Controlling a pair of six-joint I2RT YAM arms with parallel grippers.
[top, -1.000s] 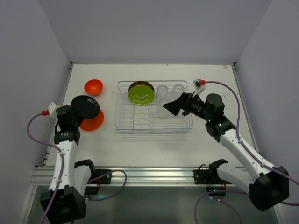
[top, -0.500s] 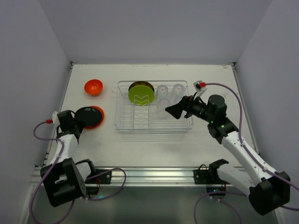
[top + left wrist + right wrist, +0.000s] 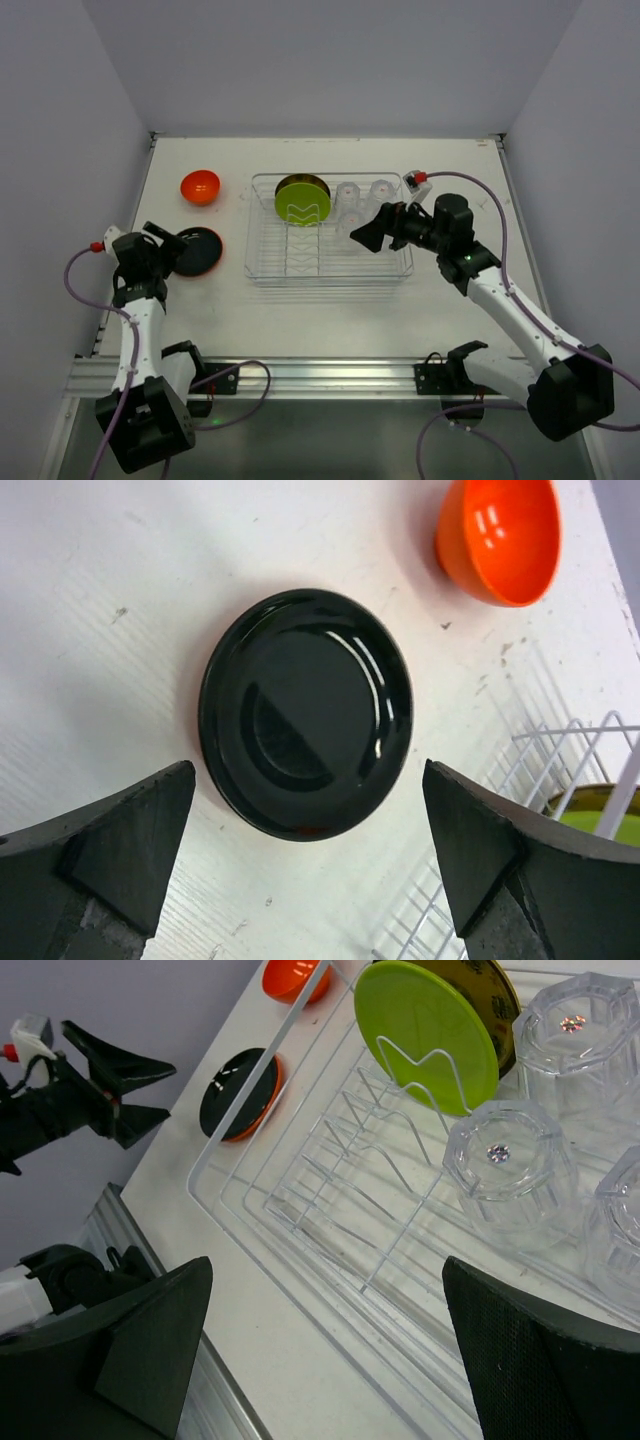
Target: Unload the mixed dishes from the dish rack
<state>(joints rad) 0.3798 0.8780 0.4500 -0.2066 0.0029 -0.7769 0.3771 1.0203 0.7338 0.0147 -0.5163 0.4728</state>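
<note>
**Next out: a clear cup, lifted straight up**

The left end effector (image 3: 308, 780) gapes fully, holding nothing, above the black plate (image 3: 305, 715) stacked on the orange plate (image 3: 262, 1110) near the bench's (image 3: 330, 320) left edge. The right end effector (image 3: 326, 1260), equally wide and empty, hovers over the dish rack (image 3: 330, 268) at mid-bench, beside the clear cups (image 3: 510, 1165). Probably a cup comes next: straddle one cup only, avoid its neighbours and the lime green plate (image 3: 425, 1030), grip firmly, then rise above the raised side before swinging away.
</note>
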